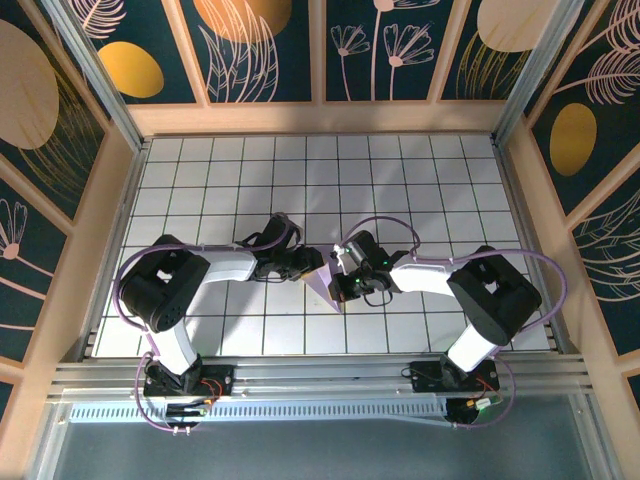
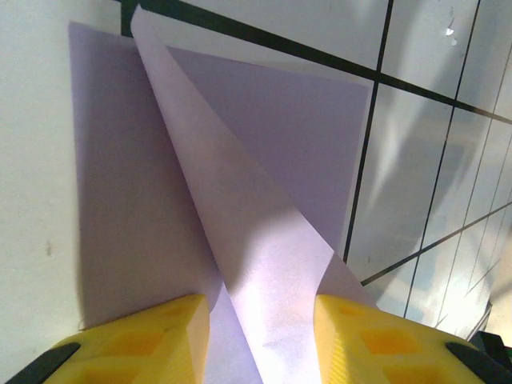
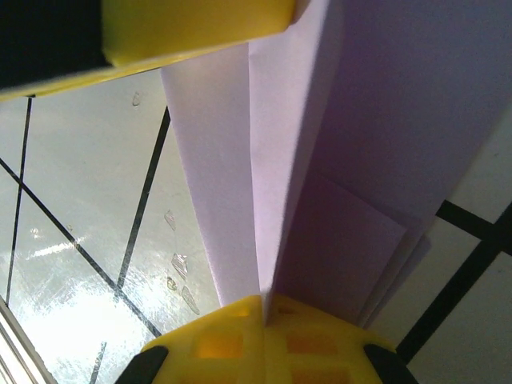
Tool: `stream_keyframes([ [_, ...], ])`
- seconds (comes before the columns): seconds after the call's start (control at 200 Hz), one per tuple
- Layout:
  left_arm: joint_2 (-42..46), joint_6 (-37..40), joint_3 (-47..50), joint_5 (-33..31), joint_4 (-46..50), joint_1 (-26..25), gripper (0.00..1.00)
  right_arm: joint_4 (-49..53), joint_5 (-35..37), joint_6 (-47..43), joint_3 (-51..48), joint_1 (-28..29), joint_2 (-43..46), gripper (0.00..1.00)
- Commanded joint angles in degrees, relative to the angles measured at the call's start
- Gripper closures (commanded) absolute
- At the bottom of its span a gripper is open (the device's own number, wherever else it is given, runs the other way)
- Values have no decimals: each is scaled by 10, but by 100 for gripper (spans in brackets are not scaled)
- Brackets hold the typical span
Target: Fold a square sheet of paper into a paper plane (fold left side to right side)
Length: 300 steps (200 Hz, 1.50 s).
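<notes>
The lavender sheet of paper (image 1: 327,286), folded to a narrow pointed shape, lies mid-table between both grippers. In the left wrist view part of the sheet (image 2: 272,120) rests flat on the tiles while a long flap (image 2: 232,216) rises from it and runs between my left gripper's (image 2: 262,328) yellow fingers, which stand apart around it. My right gripper (image 3: 266,308) is shut on a raised crease of the paper (image 3: 280,160), its two pads pressed together. Seen from above, the left gripper (image 1: 308,263) and the right gripper (image 1: 342,278) almost meet over the paper.
The white gridded table (image 1: 320,180) spreads out behind the arms, bounded by wooden walls at the back and sides. Small droplets (image 3: 178,264) mark a tile beside the paper. A yellow finger (image 3: 192,24) of the left gripper crosses the top of the right wrist view.
</notes>
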State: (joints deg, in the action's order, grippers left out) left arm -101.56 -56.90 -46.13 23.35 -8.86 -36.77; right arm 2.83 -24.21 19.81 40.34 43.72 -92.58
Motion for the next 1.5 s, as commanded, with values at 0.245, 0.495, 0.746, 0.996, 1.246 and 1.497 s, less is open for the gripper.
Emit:
stream_keyframes([
  [0.245, -19, 19, -1, -32, 53, -3, 60, -2, -16, 3, -4, -9, 5, 88],
  [0.495, -22, 17, -2, -33, 53, -5, 60, 3, -32, 9, -3, -20, 35, 72],
  [0.746, -19, 17, -3, -36, 54, -6, 60, -45, -103, 38, -28, -73, 91, 53],
  [0.996, -16, 16, -2, -38, 54, -6, 60, -84, -126, 57, -21, -96, 51, 56],
  [1.246, -18, 15, -3, -37, 53, -6, 60, -114, -129, 67, -4, -94, 0, 63],
  [1.497, -16, 15, -3, -38, 53, -7, 60, -127, -134, 71, 2, -90, -23, 73],
])
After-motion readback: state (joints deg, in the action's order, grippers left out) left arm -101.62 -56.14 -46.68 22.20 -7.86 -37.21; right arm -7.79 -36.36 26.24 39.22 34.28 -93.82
